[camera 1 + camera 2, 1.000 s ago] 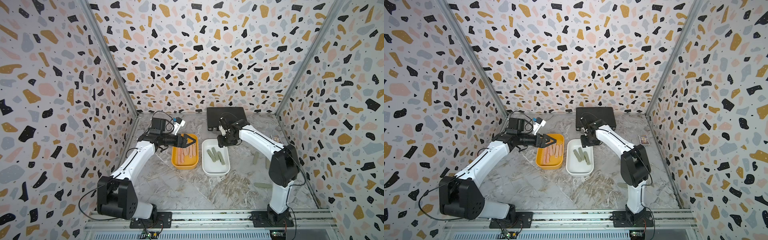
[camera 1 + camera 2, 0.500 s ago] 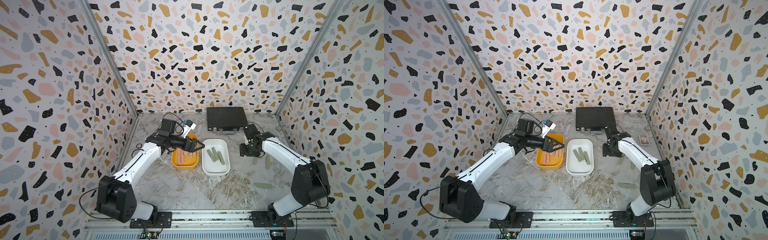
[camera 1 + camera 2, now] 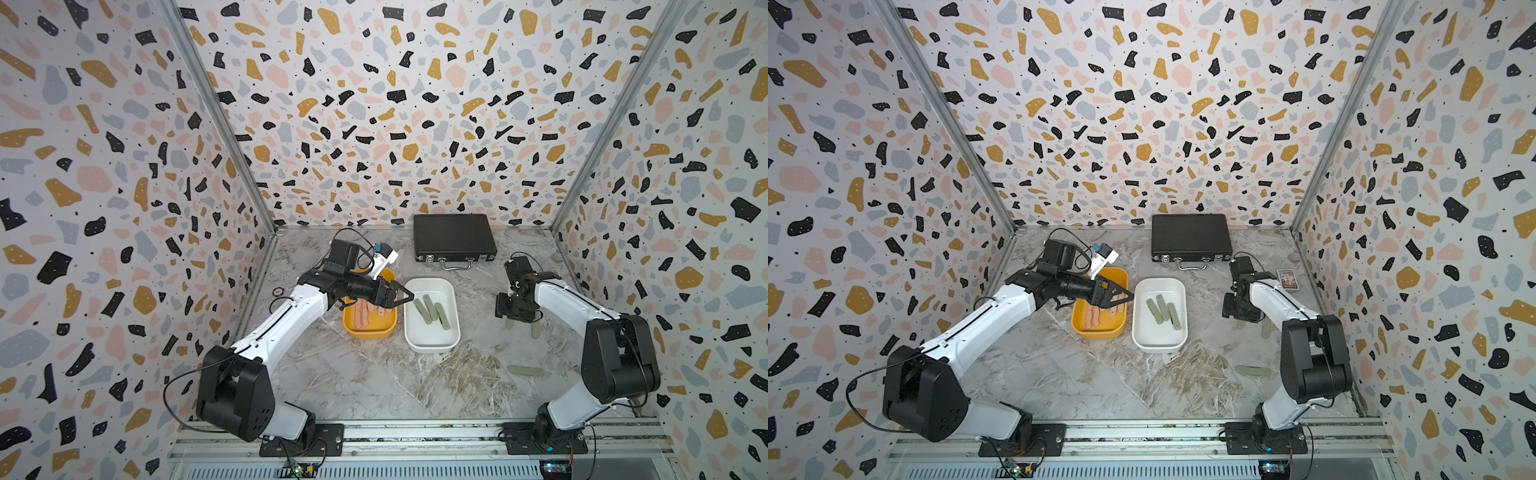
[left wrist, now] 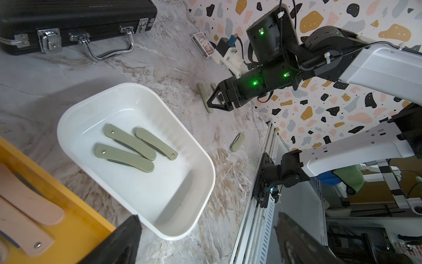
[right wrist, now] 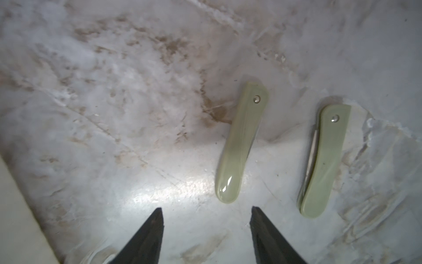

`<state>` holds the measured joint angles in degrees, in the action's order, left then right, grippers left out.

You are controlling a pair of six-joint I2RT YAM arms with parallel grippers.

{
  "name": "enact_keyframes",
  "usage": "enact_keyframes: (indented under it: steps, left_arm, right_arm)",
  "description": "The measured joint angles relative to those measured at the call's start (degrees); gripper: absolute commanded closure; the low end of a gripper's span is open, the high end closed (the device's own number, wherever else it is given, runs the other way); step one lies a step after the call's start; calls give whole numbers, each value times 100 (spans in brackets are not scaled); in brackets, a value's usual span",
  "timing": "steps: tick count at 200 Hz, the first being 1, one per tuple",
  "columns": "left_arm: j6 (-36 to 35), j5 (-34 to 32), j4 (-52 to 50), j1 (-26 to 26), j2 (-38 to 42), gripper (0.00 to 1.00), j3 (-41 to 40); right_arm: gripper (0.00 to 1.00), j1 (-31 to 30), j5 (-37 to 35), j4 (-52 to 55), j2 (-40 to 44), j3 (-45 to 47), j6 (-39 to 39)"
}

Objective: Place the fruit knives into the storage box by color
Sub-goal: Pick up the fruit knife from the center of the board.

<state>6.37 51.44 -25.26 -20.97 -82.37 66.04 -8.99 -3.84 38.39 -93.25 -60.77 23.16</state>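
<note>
Counter [image 3: 374, 386]: three green knives [image 5: 242, 141] lay loose on it, two just beside the right pincer [image 5: 206, 213], the third nearer the front. White tub [image 3: 432, 347] held three more. Yellow tub [image 3: 368, 332] held the pink knives [image 3: 363, 316]; none were seen outside it. Left pincer [image 3: 395, 294] hung spread wide and empty over the yellow tub. Right pincer stood parted, gripping nothing. Judged well past halfway, with only green left.
</note>
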Motion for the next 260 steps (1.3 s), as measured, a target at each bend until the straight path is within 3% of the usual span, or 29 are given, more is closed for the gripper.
enact_keyframes:
  steps: [90,176,221,260]
  left_arm:
    - [-90,-70,-2,0,-37,8,-2]
    - [-120,-127,-4,0,-72,8,-2]
    - [-122,-144,-4,0,-103,8,-2]
    - [-122,-146,-7,0,-144,8,-2]
  right_arm:
    - [40,378,190,-472,-640,72,0]
    - [71,426,348,-586,-726,37,-26]
    - [74,330,466,-581,-820,-81,-39]
    - [75,-125,529,-538,-1099,-448,-42]
